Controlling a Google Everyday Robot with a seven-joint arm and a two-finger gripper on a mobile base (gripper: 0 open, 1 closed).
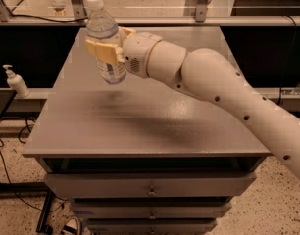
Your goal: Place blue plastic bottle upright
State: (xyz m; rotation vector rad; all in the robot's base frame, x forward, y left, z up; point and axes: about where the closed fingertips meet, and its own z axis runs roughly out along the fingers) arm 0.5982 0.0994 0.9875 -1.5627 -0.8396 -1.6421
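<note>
1. Grey desk w/ a flat matte top fills the middle of the view. Drawers are stacked under its near edge, and the floor around it is speckled.
2. White arm comes in from the right, past the desk's right edge, and reaches across toward the far left corner.
3. Hand is above the desk's left side, nearer the far left corner than the near edge. Its tan fingers are closed around the blue plastic bottle at mid-body, one on each side.
4. Bottle is approx. upright w/ white cap on top and its base leaning slightly to the right. The base hangs clear of the desk top, not touching.
5. Soft shadow lies on the desk just below the bottle.
6. White pump bottle stands off the desk, on a lower ledge beyond the left edge.
7. Black cable trails down by the near left corner.
</note>
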